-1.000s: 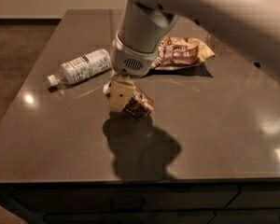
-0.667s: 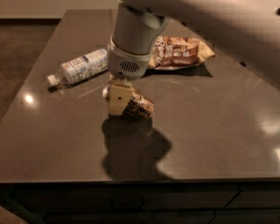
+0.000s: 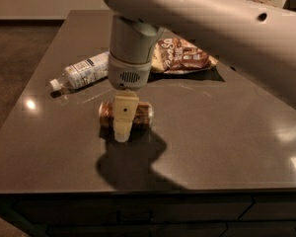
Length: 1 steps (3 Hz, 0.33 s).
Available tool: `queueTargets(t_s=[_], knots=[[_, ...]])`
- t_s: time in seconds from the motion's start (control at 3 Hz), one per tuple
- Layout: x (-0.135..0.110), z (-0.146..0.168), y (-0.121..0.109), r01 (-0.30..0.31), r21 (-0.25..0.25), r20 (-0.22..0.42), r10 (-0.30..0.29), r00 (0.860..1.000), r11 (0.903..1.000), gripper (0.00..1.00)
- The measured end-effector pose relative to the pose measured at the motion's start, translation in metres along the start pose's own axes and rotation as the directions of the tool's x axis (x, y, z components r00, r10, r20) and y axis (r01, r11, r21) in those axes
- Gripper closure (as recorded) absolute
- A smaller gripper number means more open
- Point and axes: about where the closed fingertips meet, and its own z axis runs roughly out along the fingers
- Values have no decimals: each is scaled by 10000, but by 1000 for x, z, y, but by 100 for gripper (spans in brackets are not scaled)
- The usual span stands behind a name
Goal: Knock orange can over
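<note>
The orange can [image 3: 144,115] lies on its side on the dark table [image 3: 222,132], its length running left to right. My gripper [image 3: 122,131] hangs straight down from the grey wrist [image 3: 129,58] right in front of the can's middle and hides that part of it. The gripper's tip is well above the table surface at the can's near side. The big white arm crosses the top of the view.
A clear plastic bottle [image 3: 81,73] with a white-blue label lies on its side at the back left. A brown-and-cream snack bag [image 3: 185,56] lies at the back, behind the wrist. The table's front edge [image 3: 138,190] is close below the arm's shadow.
The gripper and wrist have shifted a little left and toward the front. The can has moved with them and now lies more squarely crosswise behind the gripper.
</note>
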Motion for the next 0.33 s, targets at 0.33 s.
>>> queueTargets(t_s=[0.33], knots=[[0, 0, 0, 0, 0, 0, 0, 10000, 10000, 0]])
